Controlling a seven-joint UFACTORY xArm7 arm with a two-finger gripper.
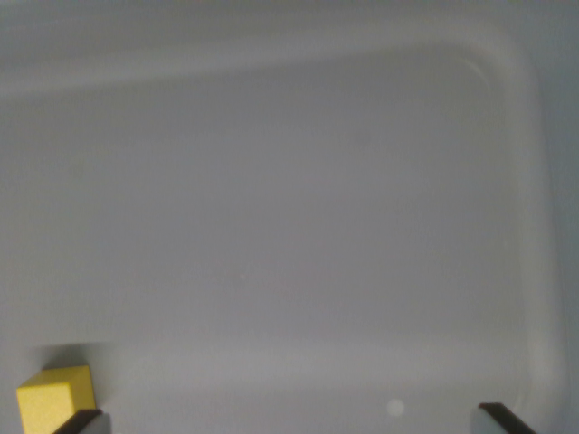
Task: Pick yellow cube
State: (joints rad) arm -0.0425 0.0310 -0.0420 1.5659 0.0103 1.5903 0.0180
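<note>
Gripper (294, 420): only the two dark fingertips (80, 421) show, at the bottom edge of the wrist view, one far left, one far right. Spread wide apart, nothing between them but bare tray floor, so jaws are open and empty.

Yellow cube (56, 398): bottom-left corner of the wrist view, sitting flat on the floor of a white plastic tray (529, 226). It's right at the left fingertip; the tip overlaps its lower right edge in frame. Can't tell if that's actual contact or the finger just hanging above it. Either way the cube is NOT centred in the gap. It's at or outside the left finger line, and the whole span to the right finger is empty.

Risks as I read them:
- Close now = left finger clips the cube's edge or misses it. Likely shoves it sideways or tips it, no grip.
- Descend now = left tip could land on top of the cube instead of beside it, jamming it into the floor.
- Cube is partly cut off by the frame edge, so its full extent isn't visible. Pose est. from this view is weak.
- Tray floor looks smooth, so I'd expect a nudged cube to slide.
- Picture is soft, height above the floor not readable.

Small pale spot (394, 408) on the floor nr the right finger, can't ID it.

Needs a lateral shift toward the wrist view's left before closing, imo.
</note>
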